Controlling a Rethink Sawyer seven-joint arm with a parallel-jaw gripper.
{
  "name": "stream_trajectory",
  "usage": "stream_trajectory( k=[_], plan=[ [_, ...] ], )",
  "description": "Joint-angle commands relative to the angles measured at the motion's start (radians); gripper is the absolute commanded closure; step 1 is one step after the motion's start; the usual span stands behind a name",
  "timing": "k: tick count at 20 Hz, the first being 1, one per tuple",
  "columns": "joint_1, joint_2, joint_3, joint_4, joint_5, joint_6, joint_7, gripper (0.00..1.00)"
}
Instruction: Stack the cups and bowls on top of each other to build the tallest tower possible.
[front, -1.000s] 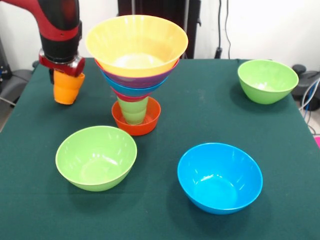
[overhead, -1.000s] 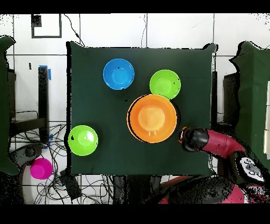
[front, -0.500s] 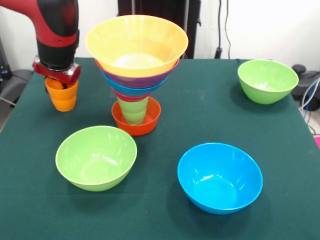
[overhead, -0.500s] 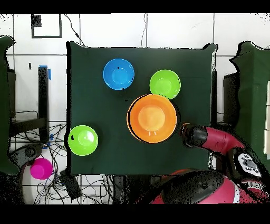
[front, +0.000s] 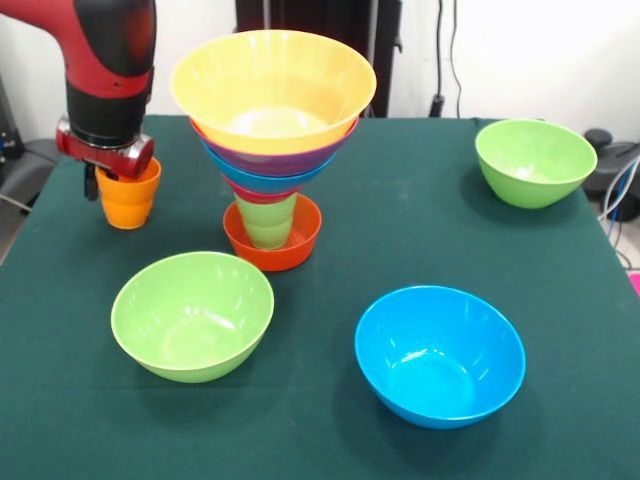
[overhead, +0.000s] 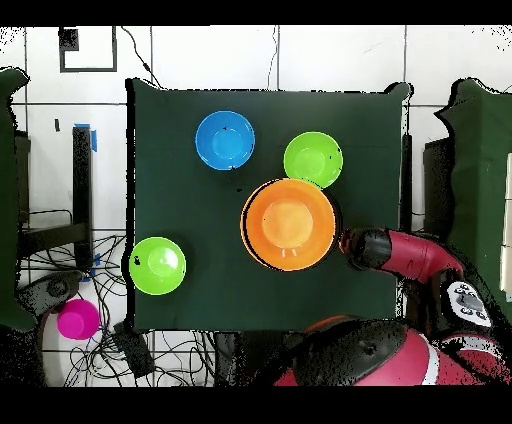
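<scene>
My hand (front: 120, 172) was pinching the orange cup (front: 129, 200) beside the tower (front: 272, 140); next I judged a lift above the top bowl (front: 272, 85).

Two cups (front: 129, 197), three loose bowls (front: 192, 315), one tower (front: 272, 130), one pink bowl off-table (overhead: 77, 319)

orange plastic cup (front: 129, 198): upright, directly under the hand (front: 105, 172)
tower of stacked glossy bowls (front: 272, 120): upright, beside the hand
</scene>
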Motion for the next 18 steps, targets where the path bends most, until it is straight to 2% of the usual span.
stream_trajectory(
  k=[1, 6, 12, 18],
  plan=[
    [-0.017, 0.004, 0.151, 0.0, 0.019, -0.015, 0.024, 1.0],
    [-0.049, -0.114, 0.193, 0.076, 0.048, 0.095, -0.033, 1.0],
    [-0.082, -0.187, 0.248, 0.121, 0.06, 0.168, -0.08, 1.0],
    [-0.086, -0.304, 0.255, 0.183, 0.091, 0.304, -0.102, 1.0]
  ],
)
